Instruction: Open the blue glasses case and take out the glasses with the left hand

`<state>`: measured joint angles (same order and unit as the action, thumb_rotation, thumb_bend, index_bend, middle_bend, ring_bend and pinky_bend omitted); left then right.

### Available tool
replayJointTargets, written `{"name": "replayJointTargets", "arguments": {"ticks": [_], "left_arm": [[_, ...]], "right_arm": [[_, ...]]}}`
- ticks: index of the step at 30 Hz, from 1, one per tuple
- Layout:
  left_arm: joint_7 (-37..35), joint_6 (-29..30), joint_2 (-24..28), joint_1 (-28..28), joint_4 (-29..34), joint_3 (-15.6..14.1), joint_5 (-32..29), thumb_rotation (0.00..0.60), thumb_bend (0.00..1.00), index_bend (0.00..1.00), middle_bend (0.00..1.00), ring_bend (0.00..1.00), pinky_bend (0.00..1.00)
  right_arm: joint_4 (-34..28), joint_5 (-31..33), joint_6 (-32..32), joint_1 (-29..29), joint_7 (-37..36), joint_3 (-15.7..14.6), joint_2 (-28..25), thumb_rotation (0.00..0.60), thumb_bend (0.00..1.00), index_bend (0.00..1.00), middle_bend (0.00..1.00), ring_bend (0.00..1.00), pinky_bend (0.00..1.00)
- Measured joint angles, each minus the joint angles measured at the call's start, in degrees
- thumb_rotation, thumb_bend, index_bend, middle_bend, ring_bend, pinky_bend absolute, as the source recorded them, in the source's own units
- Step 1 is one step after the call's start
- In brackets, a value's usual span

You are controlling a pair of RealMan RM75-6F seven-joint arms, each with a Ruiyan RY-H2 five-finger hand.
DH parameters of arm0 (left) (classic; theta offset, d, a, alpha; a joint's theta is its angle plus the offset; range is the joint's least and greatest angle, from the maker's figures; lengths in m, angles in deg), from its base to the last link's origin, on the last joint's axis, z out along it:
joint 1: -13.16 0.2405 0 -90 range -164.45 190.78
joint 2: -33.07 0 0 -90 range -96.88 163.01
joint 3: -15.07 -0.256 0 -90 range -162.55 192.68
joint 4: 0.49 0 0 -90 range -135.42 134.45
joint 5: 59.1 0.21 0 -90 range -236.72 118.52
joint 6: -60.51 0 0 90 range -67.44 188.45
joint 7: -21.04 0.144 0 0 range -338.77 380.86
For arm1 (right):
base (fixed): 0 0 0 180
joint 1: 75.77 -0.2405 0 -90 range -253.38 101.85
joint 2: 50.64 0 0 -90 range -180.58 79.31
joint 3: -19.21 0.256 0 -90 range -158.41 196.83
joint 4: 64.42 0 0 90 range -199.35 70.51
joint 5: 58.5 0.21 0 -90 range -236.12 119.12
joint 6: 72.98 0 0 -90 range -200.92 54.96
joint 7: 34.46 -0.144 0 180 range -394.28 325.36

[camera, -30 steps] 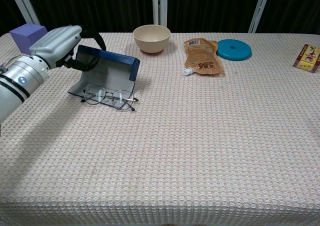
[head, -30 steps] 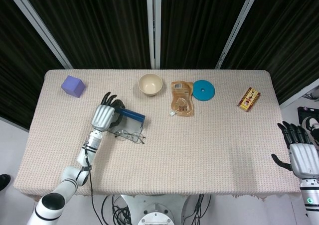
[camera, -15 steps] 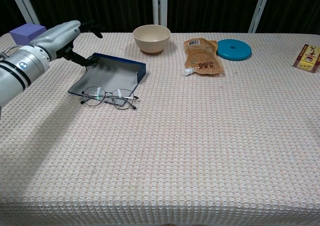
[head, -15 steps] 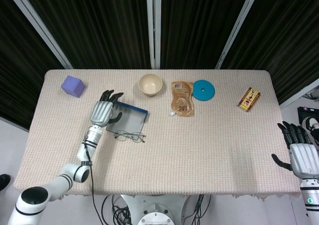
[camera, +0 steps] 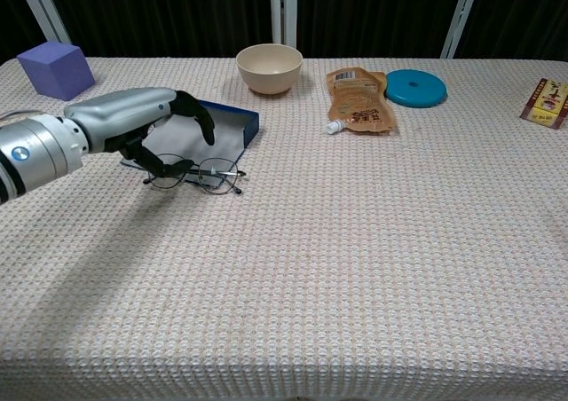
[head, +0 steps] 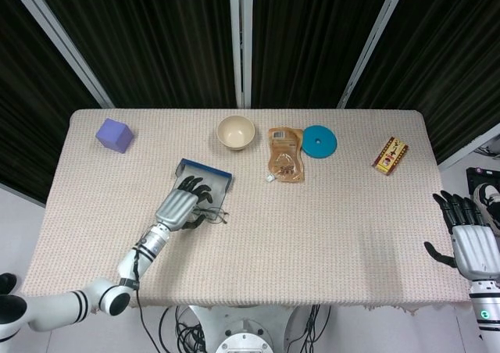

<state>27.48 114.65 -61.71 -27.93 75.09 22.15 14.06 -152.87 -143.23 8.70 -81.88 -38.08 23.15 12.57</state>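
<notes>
The blue glasses case (head: 206, 175) (camera: 225, 129) lies flat open on the table, grey lining up. Just in front of it the thin-framed glasses (head: 215, 212) (camera: 214, 172) rest on the cloth. My left hand (head: 181, 207) (camera: 133, 120) hangs over the left lens, fingers curved down and apart; the thumb reaches the rim, but no grip shows. The hand hides part of the case and the left lens in the head view. My right hand (head: 473, 245) stays off the table's right edge, fingers spread, holding nothing.
A purple cube (head: 114, 134) (camera: 59, 68) sits far left. Along the back stand a beige bowl (head: 236, 132) (camera: 269, 66), a brown pouch (head: 285, 155) (camera: 358, 99), a blue round lid (head: 319, 141) (camera: 415, 88) and a snack packet (head: 390, 155) (camera: 552, 102).
The case lid, held up a second ago, now lies flat. My left hand left the case's far side and came forward over the glasses.
</notes>
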Motion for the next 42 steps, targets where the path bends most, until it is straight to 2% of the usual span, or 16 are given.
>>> {"name": "replayJointTargets", "arguments": {"ticks": [4,10,18,25,33,42], "left_arm": [[5.41,-2.39,1.38,-0.27,2.76,0.27,-5.44,0.6,0.4,0.36,0.17,0.01,0.0],[9.76,-5.41,3.07,-1.12,6.19,1.05,-12.75,0.6,0.4,0.35,0.17,0.01,0.0],[12.19,-5.65,3.92,-1.71,9.34,-0.06,-13.73,0.6,0.41,0.37,0.17,0.01,0.0],[12.88,-5.18,2.59,-2.14,7.85,0.01,-15.03,0.6,0.42,0.43,0.19,0.01,0.0],[12.85,-4.69,1.28,-2.87,6.95,0.58,-14.99,0.6,0.42,0.44,0.19,0.01,0.0],[12.5,-4.75,-0.61,-3.55,4.34,1.58,-16.56,0.6,0.42,0.53,0.22,0.01,0.0]], "right_arm": [[0.31,-0.03,0.04,0.04,-0.39,-0.03,0.06,0.6,0.15,0.01,0.05,0.0,0.0],[0.97,0.02,-0.09,0.02,-1.06,-0.04,0.27,0.6,0.15,0.01,0.05,0.0,0.0],[1.36,0.18,-0.65,-0.25,-1.33,-0.01,0.47,0.6,0.15,0.01,0.05,0.0,0.0],[1.41,0.36,-0.68,-0.25,-1.47,0.05,0.38,0.6,0.15,0.01,0.05,0.0,0.0],[1.41,0.36,-0.74,-0.27,-1.48,0.01,0.42,0.6,0.15,0.01,0.05,0.0,0.0],[1.63,0.57,-0.67,-0.09,-1.77,-0.03,0.43,0.6,0.15,0.01,0.05,0.0,0.0]]}}
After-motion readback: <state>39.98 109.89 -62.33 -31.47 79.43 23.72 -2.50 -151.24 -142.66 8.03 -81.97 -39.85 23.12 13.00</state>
